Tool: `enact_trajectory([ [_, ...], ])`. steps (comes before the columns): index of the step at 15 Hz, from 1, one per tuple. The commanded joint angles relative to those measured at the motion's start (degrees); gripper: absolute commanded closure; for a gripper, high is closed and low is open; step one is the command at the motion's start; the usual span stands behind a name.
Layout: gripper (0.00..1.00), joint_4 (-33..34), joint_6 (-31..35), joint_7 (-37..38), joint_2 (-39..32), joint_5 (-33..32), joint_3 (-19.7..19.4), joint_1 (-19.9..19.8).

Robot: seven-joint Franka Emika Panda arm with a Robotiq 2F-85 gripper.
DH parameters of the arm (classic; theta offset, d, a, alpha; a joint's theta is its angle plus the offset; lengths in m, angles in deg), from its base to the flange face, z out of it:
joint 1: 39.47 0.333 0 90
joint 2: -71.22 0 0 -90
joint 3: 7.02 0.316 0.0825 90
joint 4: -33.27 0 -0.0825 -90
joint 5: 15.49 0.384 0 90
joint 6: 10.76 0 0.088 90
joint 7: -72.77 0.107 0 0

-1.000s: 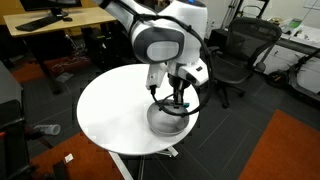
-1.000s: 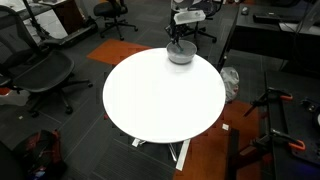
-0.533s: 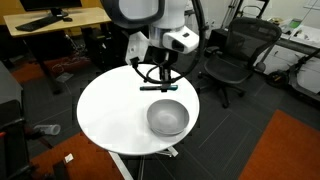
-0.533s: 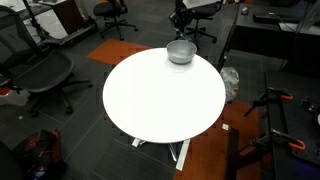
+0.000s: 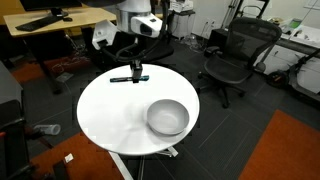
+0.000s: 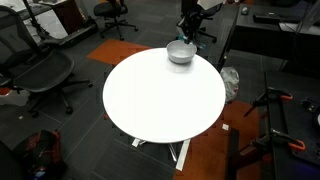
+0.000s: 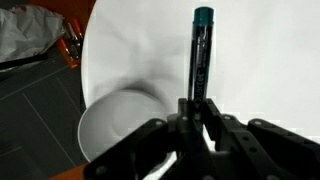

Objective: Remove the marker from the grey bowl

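Occupying the middle of both exterior views was the round white table (image 5: 105, 120) (image 6: 160, 100), on a dark carpeted office floor with an orange patch of carpet (image 5: 285, 150) to one side. Next in size, the robot arm (image 5: 130, 22), white with dark joints, reached in over the table's rim from the side of a wooden desk (image 5: 60, 18). A black mesh office chair (image 5: 235, 55) stood beyond the table, apart from it. The grey bowl (image 5: 167, 117), round, smooth and upright, sat on the tabletop near one edge, with nothing seen inside it; the wrist view showed part of its rim and hollow (image 7: 115, 125) at lower left. The gripper (image 5: 136, 72) hung over the table well apart from the bowl, its black fingers (image 7: 183, 112) closed on either side of the marker (image 5: 128, 79). The marker lay level in that grasp, outside the bowl and above the white surface. In the wrist view it ran straight out from the fingers, a dark barrel (image 7: 199, 60) ending in a teal cap (image 7: 203, 15) at the far end. It did not touch the tabletop. In an exterior view the gripper (image 6: 187, 28) appeared just beyond the bowl (image 6: 180, 53), the marker there too small to make out.
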Motion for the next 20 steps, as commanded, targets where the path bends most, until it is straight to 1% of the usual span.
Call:
enact_trajectory([
  [1,0.95,-4.99,1.19,-1.74,2.53,-1.30,1.08,0.72],
  [4,0.95,-6.57,4.20,-1.63,0.71,-1.37,1.47,0.87],
  [7,0.95,-7.55,10.21,-2.10,-2.17,-0.39,1.43,0.34],
  [12,0.95,-6.83,18.22,-1.05,-8.20,-0.85,0.95,0.56],
  [15,0.95,-6.51,21.12,-0.48,-11.47,-0.98,0.48,0.89],
  [19,0.95,-6.01,22.93,-0.05,-14.98,-1.19,-0.29,1.36],
  [20,0.56,-6.03,23.10,0.17,-15.35,-1.21,-0.45,1.55],
])
